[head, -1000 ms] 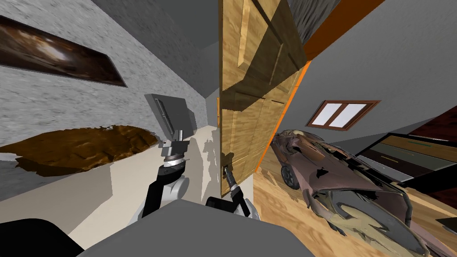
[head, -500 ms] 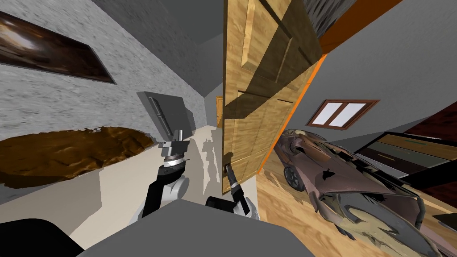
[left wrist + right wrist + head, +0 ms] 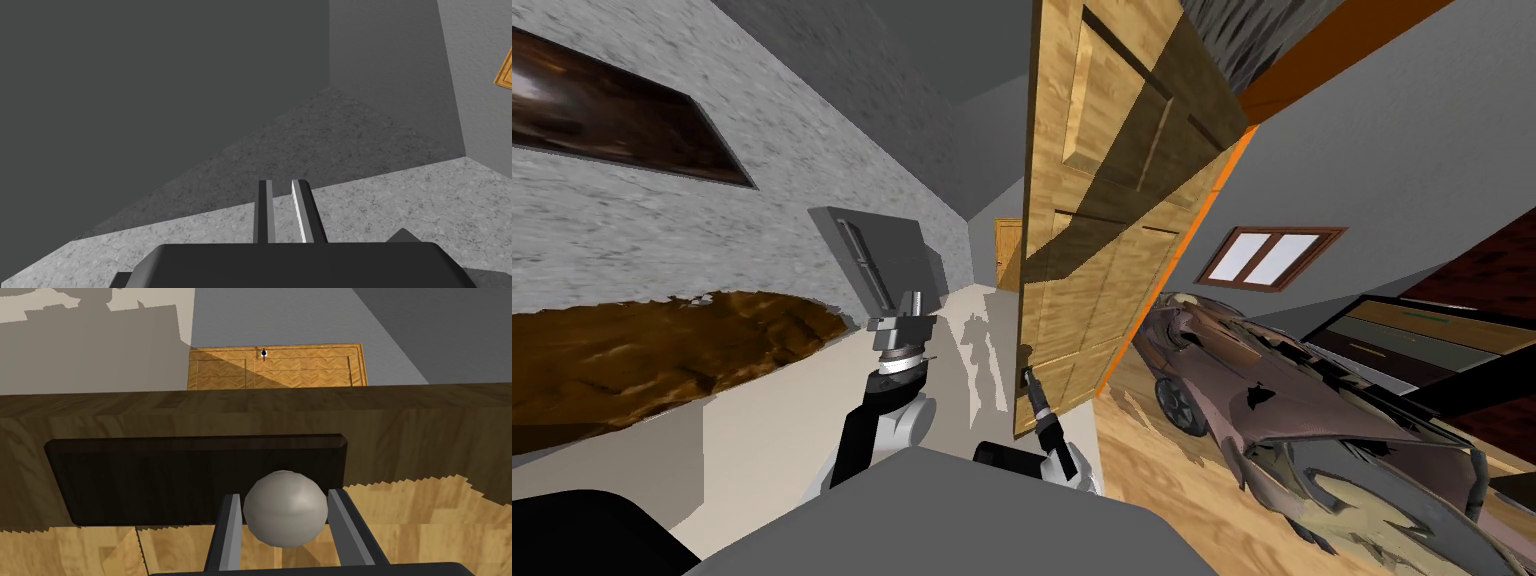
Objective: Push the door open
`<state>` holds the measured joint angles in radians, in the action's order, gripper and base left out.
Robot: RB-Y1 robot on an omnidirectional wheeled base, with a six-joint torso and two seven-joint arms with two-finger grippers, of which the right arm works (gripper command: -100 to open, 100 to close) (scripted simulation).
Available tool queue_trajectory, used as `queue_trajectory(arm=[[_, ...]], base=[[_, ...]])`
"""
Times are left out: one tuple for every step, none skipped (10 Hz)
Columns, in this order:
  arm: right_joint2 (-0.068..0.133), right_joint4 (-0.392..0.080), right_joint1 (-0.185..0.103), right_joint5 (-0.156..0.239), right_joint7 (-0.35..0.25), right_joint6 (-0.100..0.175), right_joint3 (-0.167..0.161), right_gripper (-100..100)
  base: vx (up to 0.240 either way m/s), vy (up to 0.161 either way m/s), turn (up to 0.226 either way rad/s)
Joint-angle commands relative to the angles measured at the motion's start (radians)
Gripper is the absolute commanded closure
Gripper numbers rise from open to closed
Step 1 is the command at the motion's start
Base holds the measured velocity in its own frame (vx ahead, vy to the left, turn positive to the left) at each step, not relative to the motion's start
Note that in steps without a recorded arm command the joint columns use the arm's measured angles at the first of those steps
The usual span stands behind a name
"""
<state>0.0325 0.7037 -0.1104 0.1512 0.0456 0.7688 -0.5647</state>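
Observation:
A tall panelled wooden door (image 3: 1102, 200) stands ajar, its free edge towards me. My right gripper (image 3: 1029, 378) reaches up to that edge low down. In the right wrist view the right gripper (image 3: 282, 494) is shut on a round grey knob (image 3: 285, 508), one finger at each side. The knob sits on a dark plate (image 3: 150, 478) set in the door (image 3: 425, 418). My left gripper (image 3: 910, 300) is raised to the left of the door, apart from it. In the left wrist view the left gripper (image 3: 282, 182) has its fingers close together, holding nothing.
A brown wrecked car (image 3: 1312, 420) lies on the wooden floor right of the door. A brown rug (image 3: 632, 350) lies at left, with a grey panel (image 3: 882, 255) behind my left hand. A second wooden door (image 3: 1008, 252) closes the corridor's far end.
The door's free edge has swung rightward with my right gripper still on the knob. The whole head view has shifted too, so I have moved. The left arm holds its pose.

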Motion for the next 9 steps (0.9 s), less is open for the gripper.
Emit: queue_trajectory(arm=[[0.010,0.019,0.002,0.009,0.010,-0.004,0.034,100],[0.010,0.019,0.002,0.009,0.010,-0.004,0.034,100],[0.004,0.014,0.000,0.015,0.016,-0.002,0.058,100],[-0.002,0.010,-0.002,0.018,0.020,-0.001,0.073,100],[-0.010,0.008,-0.003,0.021,0.023,0.000,0.085,100],[-0.021,0.005,-0.004,0.025,0.027,0.001,0.100,100],[-0.015,0.008,0.004,0.021,0.027,-0.005,0.089,100],[0.000,0.007,-0.001,0.031,0.034,-0.002,0.117,100],[0.002,0.006,-0.001,0.033,0.036,-0.001,0.123,100]], base=[[0.176,0.203,-0.035],[0.122,0.143,-0.039],[0.126,0.158,-0.072],[0.129,0.210,-0.087],[0.127,0.180,-0.083],[0.162,0.168,-0.084],[0.081,0.076,-0.035],[0.121,0.117,-0.064],[0.156,0.167,-0.087]])
